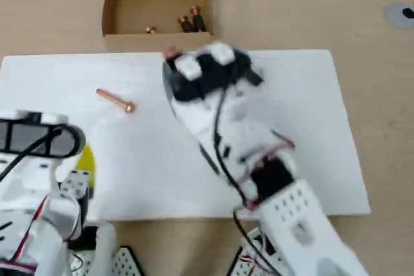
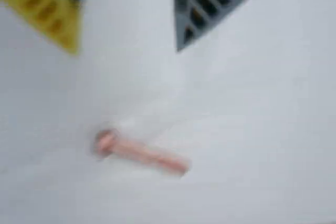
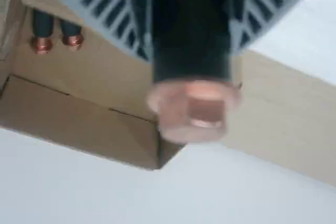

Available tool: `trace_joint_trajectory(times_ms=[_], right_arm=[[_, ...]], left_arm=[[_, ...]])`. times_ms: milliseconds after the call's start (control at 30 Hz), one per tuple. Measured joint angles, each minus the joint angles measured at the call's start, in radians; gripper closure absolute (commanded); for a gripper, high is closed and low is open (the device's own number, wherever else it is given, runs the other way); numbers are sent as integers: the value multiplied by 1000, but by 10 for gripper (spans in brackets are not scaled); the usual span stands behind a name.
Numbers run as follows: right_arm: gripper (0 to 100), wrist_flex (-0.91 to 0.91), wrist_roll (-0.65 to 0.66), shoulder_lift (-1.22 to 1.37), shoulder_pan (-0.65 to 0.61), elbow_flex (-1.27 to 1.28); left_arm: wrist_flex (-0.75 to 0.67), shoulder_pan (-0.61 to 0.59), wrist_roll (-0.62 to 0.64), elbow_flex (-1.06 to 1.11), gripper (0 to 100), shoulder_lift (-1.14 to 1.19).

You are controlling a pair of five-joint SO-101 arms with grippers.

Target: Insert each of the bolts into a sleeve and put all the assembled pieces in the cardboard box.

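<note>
Right jaws clamped on a sleeved bolt (image 3: pixel 191 106) at the box's (image 1: pixel 116 4) near wall.
Left jaws apart, a bare bolt (image 2: pixel 139 152) ahead on the mat (image 1: pixel 291 127); finished pieces (image 1: pixel 192 21) lie boxed.

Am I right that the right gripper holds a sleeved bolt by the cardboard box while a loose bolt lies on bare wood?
No: the high view shows the loose bolt on the white board; the right gripper does hold a sleeved bolt by the cardboard box.
</note>
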Motion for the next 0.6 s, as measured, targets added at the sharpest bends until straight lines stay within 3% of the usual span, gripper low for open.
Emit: trace_joint_trajectory(times_ms=[200,600], right_arm=[[989,0,0,350,74,-278],[989,44,0,1042,206,-908]], left_arm=[[0,-86,-74,28,990,-41],[0,-89,-75,28,990,-98]])
